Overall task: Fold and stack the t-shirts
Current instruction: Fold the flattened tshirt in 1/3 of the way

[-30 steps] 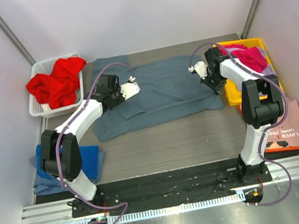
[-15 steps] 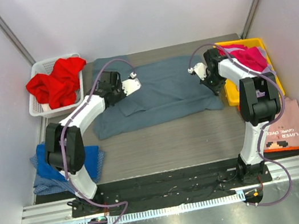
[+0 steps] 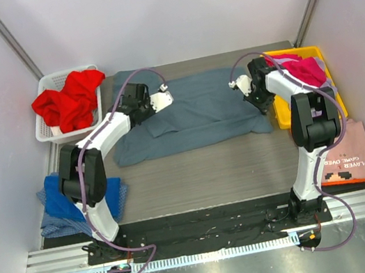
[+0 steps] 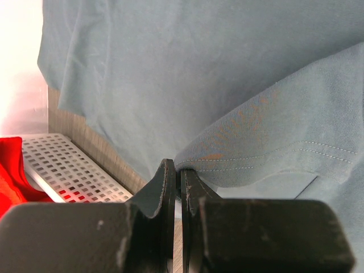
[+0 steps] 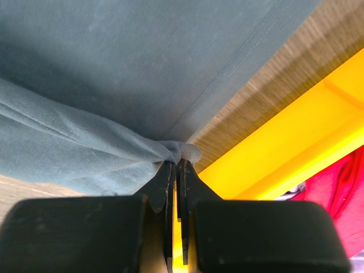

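Note:
A large slate blue-grey t-shirt (image 3: 195,109) lies spread across the middle of the table. My left gripper (image 3: 142,117) is shut on a hemmed fold of it (image 4: 267,151) at its left side. At the shirt's right edge, beside the yellow bin, my right gripper (image 3: 263,106) is shut on a bunched corner (image 5: 182,152). A red t-shirt (image 3: 70,100) fills the white basket, a magenta one (image 3: 305,69) lies in the yellow bin, and a royal blue one (image 3: 111,195) sits at the near left.
The white basket (image 3: 49,131) stands at the back left, its perforated wall (image 4: 62,173) close to my left gripper. The yellow bin (image 3: 283,115) is at the right, its wall (image 5: 296,142) just beyond my right gripper. An orange-pink sheet (image 3: 352,156) lies at the near right.
My left gripper has carried the shirt's near edge a little further towards the back; the right one has stayed in place. The fold on the left side has grown.

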Tool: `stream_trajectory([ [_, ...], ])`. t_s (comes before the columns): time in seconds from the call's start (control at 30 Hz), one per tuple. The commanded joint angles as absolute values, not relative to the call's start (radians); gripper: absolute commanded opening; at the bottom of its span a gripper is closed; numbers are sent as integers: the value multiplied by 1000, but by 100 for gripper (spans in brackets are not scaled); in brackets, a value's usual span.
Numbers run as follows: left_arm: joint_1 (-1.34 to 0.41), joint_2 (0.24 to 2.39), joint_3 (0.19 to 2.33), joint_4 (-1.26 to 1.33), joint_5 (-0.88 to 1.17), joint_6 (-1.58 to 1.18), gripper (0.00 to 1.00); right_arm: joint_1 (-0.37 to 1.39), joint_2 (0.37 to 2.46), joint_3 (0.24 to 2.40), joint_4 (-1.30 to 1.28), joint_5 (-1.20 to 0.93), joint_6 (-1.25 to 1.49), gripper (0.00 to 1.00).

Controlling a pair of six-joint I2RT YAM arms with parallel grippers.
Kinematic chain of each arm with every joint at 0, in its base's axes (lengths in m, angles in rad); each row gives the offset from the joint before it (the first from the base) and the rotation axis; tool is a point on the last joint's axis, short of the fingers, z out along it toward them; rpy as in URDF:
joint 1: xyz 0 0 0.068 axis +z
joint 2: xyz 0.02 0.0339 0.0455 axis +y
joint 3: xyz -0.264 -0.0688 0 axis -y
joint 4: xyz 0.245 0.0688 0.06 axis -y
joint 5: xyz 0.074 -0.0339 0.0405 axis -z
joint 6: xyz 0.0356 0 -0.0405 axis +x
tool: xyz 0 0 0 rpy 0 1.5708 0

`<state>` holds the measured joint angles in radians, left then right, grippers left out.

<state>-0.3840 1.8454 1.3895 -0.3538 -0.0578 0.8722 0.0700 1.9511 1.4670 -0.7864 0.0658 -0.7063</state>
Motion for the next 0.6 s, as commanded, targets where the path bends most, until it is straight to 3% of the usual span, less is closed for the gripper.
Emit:
stream_trajectory([
  [0.0,-377,1855,1427,-298,-67,879,0,78,1962,1525,-775,89,-718,1],
  [0.4,-377,1859,1427,-282,-75,890,0,100,1990,1578,-779,150,-727,1],
  [0.57,-377,1862,1422,-279,-81,894,0,110,1997,1580,-778,169,-724,7],
])
